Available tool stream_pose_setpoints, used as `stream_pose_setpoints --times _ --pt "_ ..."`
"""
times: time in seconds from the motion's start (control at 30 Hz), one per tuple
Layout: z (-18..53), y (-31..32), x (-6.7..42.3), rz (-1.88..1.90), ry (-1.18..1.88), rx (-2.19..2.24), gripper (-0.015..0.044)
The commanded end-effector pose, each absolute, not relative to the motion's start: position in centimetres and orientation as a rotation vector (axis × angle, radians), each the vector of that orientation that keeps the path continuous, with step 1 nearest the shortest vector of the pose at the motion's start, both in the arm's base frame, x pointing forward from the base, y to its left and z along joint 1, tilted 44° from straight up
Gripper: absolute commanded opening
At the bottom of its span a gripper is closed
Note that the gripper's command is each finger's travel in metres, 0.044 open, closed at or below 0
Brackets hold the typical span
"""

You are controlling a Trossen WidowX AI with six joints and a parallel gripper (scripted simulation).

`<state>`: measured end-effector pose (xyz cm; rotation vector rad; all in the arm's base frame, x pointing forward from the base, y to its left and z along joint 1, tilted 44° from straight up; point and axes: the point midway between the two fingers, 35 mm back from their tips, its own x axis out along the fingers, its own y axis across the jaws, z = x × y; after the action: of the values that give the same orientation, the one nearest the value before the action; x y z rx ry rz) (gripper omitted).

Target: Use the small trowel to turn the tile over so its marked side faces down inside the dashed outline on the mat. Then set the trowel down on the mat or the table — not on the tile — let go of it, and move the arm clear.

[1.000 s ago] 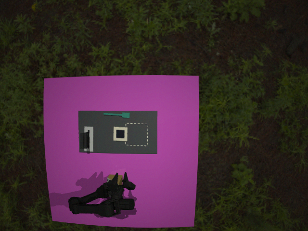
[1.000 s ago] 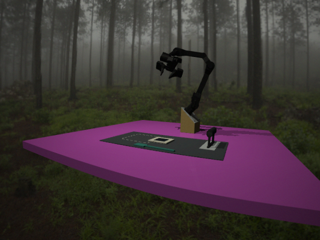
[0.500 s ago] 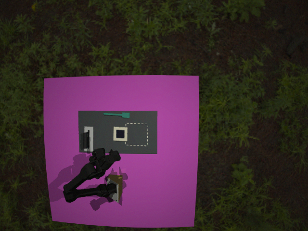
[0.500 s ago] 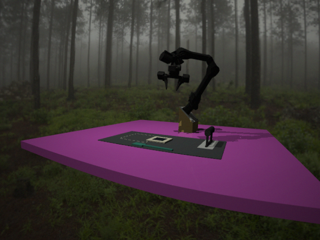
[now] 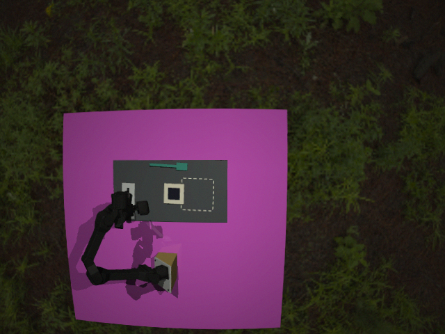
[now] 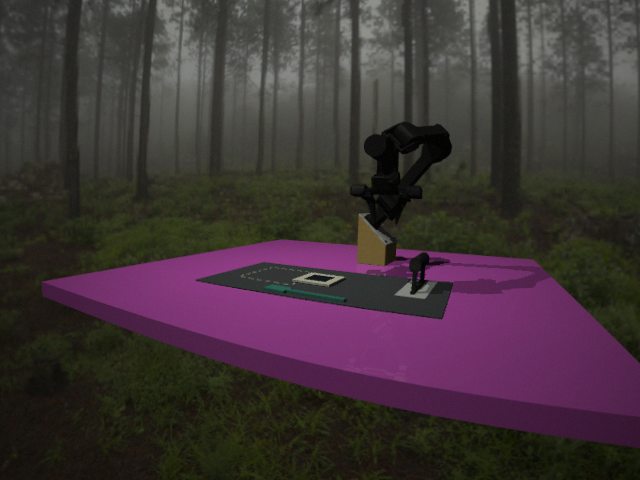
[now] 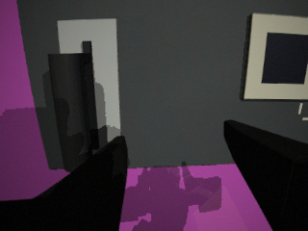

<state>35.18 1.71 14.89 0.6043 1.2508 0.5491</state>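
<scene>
The small trowel (image 5: 131, 186) (image 6: 419, 262) (image 7: 67, 96) rests on the mat's left part in the top view, its pale flat blade down and its black handle raised on posts. My gripper (image 6: 385, 214) (image 7: 174, 136) is open and empty, above and to the right of the trowel's handle in the wrist view. The tile (image 5: 174, 193) (image 6: 319, 279) (image 7: 284, 58) lies flat on the mat (image 5: 151, 179) (image 7: 168, 72), dark marked square up. Its right edge in the top view slightly overlaps the left side of the dashed outline (image 5: 213, 194) (image 7: 300, 108).
A teal flat-bladed tool (image 5: 181, 166) (image 6: 315, 295) with a long thin handle lies along the mat's far edge in the top view. The wedge-shaped arm base (image 5: 173, 259) (image 6: 370, 253) stands on the magenta table (image 5: 251, 251) (image 6: 206, 320). The arm bends out left of it in the top view.
</scene>
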Motion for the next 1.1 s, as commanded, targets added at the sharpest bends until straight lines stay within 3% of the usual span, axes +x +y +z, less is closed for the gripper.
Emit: stream_pose_setpoints --times 0.0,0.13,1.07 --pt "16.4 8.3 35.7 0.510 1.347 0.669 0.0270" --pt "17.0 11.9 35.3 0.489 1.400 0.706 0.0270" --pt "14.7 14.2 35.8 0.490 1.400 0.707 0.0270"
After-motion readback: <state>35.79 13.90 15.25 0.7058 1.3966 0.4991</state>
